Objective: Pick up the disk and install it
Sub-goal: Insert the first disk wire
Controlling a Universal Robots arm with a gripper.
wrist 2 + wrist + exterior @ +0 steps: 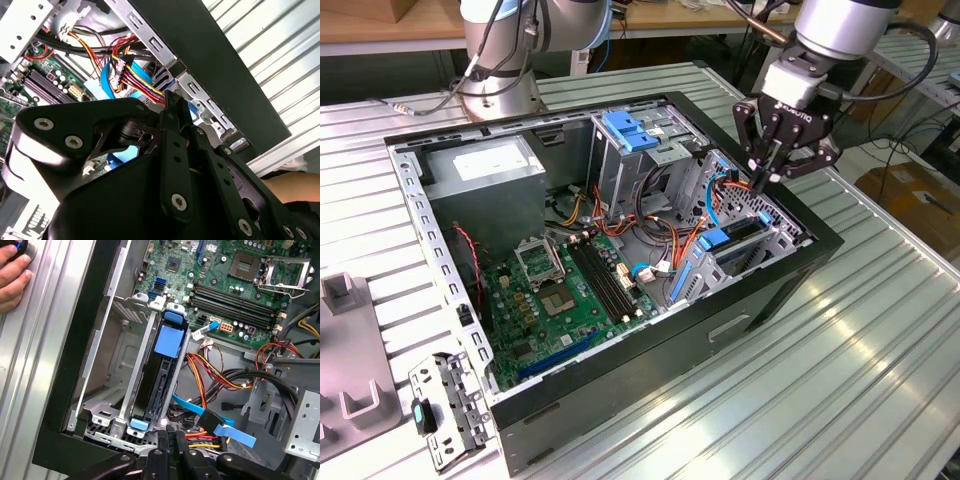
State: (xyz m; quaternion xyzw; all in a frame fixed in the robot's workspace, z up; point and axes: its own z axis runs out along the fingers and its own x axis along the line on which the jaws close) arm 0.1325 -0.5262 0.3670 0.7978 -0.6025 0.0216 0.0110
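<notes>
The disk (159, 377) stands on edge in the drive cage at the open case's corner, a dark slab held in a carrier with blue tabs at both ends. In the exterior view the disk (735, 240) sits in the cage near the case's wall on the exterior view's right. My gripper (766, 178) hangs just above the far end of that cage, with the fingers drawn nearly together and most likely something thin between them. In the first wrist view the gripper (172, 439) is close to the carrier's near blue tab. The second wrist view has the gripper (173, 100) over a cable bundle.
Orange, red and blue cables (210, 375) run beside the cage. The green motherboard (570, 290), a grey power supply (485, 165) and a blue latch plate (630, 130) sit in the case. A person's hand (12, 275) rests outside the case wall. A metal bracket (450, 405) lies on the table.
</notes>
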